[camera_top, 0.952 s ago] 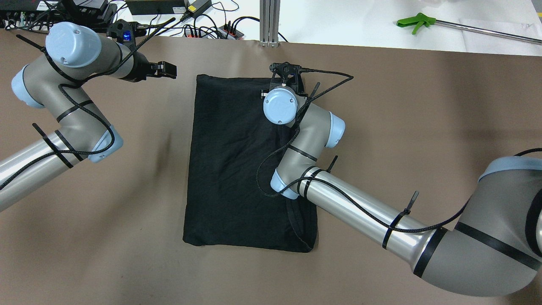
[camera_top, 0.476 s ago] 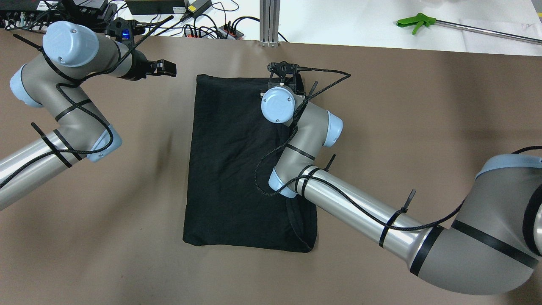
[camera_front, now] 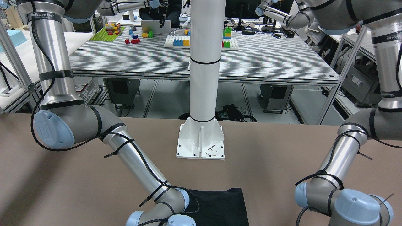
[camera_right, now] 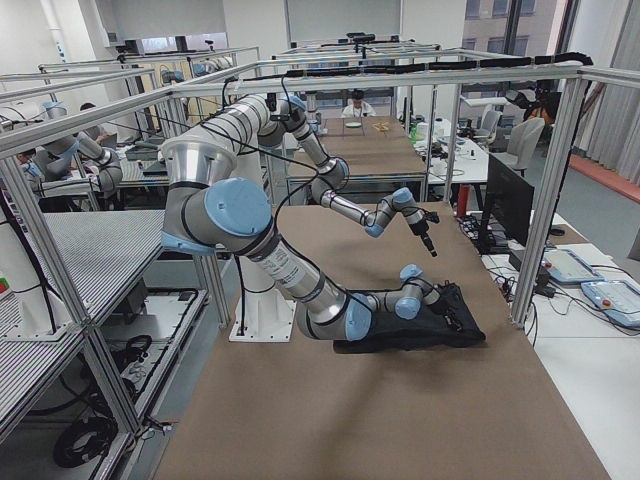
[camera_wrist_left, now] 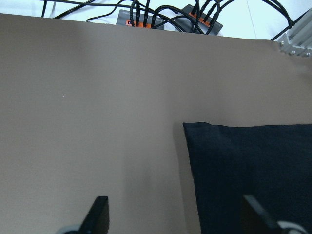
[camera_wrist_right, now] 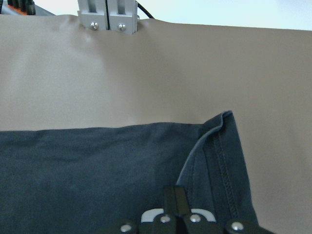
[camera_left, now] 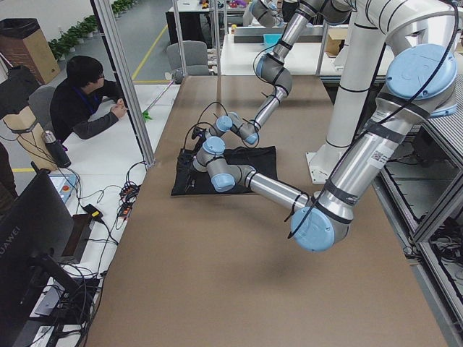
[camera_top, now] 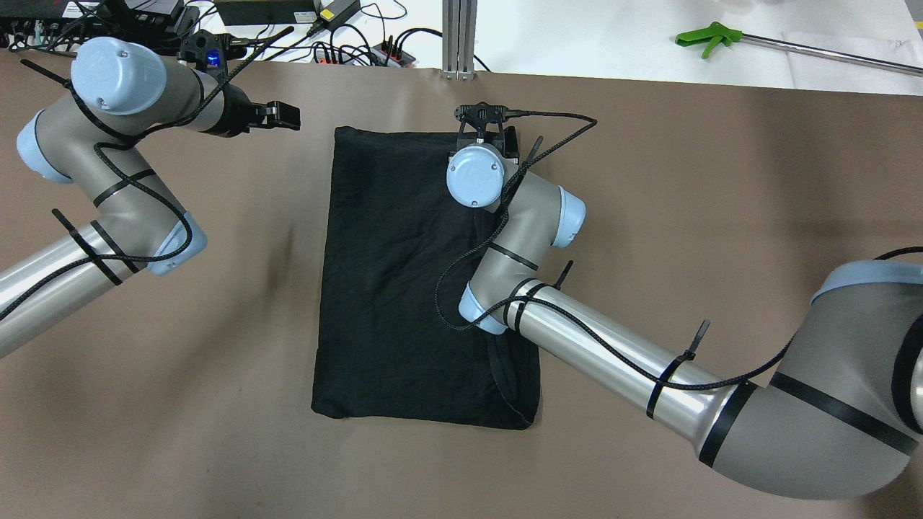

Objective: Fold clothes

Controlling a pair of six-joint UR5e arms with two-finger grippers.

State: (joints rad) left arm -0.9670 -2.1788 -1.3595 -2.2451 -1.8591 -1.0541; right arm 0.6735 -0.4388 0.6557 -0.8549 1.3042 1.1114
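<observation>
The black garment (camera_top: 404, 288) lies as a folded rectangle in the middle of the brown table (camera_top: 721, 180). It also shows in the front view (camera_front: 220, 204), the left wrist view (camera_wrist_left: 253, 161) and the right wrist view (camera_wrist_right: 97, 165). My right gripper (camera_wrist_right: 174, 197) is low at the garment's far right corner (camera_top: 497, 137), jaws together where a lifted hemmed fold meets the fingertips. My left gripper (camera_wrist_left: 175, 219) is open and empty. It hovers over bare table to the left of the garment's far left corner (camera_top: 287, 115).
Cables and power strips (camera_top: 360, 50) run along the table's far edge beside an aluminium post (camera_top: 459, 36). A green-handled grabber tool (camera_top: 710, 36) lies on the white surface beyond. The white column base (camera_front: 201, 141) stands at the robot's side. A person (camera_left: 87, 108) sits past the far edge.
My right wrist has shifted slightly toward the table's far edge over the garment's corner. My left arm has stayed still. The garment's outline looks the same.
</observation>
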